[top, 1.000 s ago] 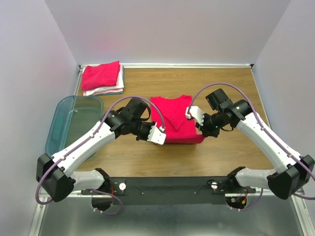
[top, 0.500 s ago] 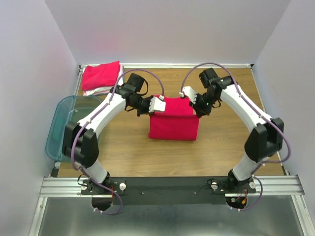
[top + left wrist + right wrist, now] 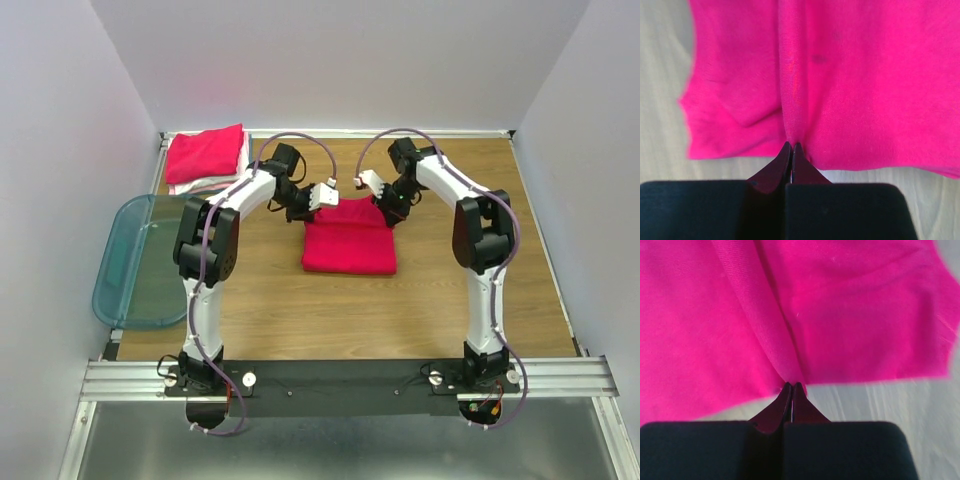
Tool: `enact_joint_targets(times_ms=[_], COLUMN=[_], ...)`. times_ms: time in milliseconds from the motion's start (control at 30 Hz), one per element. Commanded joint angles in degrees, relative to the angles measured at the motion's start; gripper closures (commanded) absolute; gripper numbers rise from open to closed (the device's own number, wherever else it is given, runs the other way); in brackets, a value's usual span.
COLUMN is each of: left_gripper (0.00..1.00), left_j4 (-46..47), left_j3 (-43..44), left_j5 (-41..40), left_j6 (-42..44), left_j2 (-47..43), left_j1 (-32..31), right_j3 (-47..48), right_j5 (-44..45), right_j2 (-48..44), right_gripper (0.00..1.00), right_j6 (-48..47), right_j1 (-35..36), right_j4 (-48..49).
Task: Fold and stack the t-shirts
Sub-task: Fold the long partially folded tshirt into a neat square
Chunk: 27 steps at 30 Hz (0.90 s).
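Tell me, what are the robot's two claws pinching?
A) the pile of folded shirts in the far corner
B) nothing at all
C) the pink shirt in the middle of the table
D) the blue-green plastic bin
C: in each wrist view, the left gripper and the right gripper are shut on an edge of the pink shirt.
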Motion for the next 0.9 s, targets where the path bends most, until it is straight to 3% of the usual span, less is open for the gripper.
enact_joint_targets(times_ms=[0, 167, 300, 500, 667, 700, 733, 800, 833, 867], left_gripper=[1.0, 1.0, 1.0, 1.0, 1.0, 0.92, 0.83, 0.63, 0.58, 0.56], left_j4=[1.7, 4.0, 4.9, 6.8, 7.2, 7.1, 7.1, 5.9, 5.5, 5.5], left_j3=[0.1, -3.0, -11.3, -26.3, -34.3, -35.4, -35.5, -34.0, -33.2, -32.4], left_j5=[-2.4, -2.1, 0.3, 4.0, 5.9, 5.7, 5.5, 6.2, 6.3, 6.4], left_j6=[-1.8, -3.7, -4.3, -7.1, -9.9, -10.2, -10.9, -12.1, -12.4, -13.5], left_j2=[2.3, 1.6, -2.4, -14.0, -24.7, -25.7, -26.6, -28.7, -29.4, -30.7], left_j1=[0.5, 0.1, -2.5, -6.4, -10.1, -11.1, -11.2, -11.2, -11.2, -11.3], right_j3=[1.6, -6.0, -15.6, -31.8, -38.7, -39.4, -39.7, -40.5, -40.3, -39.4], right_j5=[-1.6, -3.4, -4.3, -7.9, -11.6, -12.4, -13.3, -13.9, -13.3, -12.5], right_j2=[3.9, 2.2, -3.6, -17.9, -28.4, -31.1, -32.3, -34.0, -35.3, -35.8], right_gripper=[0.99, 1.0, 0.99, 0.99, 0.96, 0.94, 0.86, 0.61, 0.46, 0.41], right_j6=[1.5, 3.2, 5.1, 7.9, 13.6, 14.2, 14.8, 18.1, 20.0, 21.1], right_j1=[-0.4, -0.3, 0.8, 2.7, 3.6, 4.1, 4.2, 4.2, 4.2, 4.2], right_j4=[1.4, 2.7, 5.4, 6.9, 6.3, 5.7, 4.6, 4.0, 3.6, 3.6])
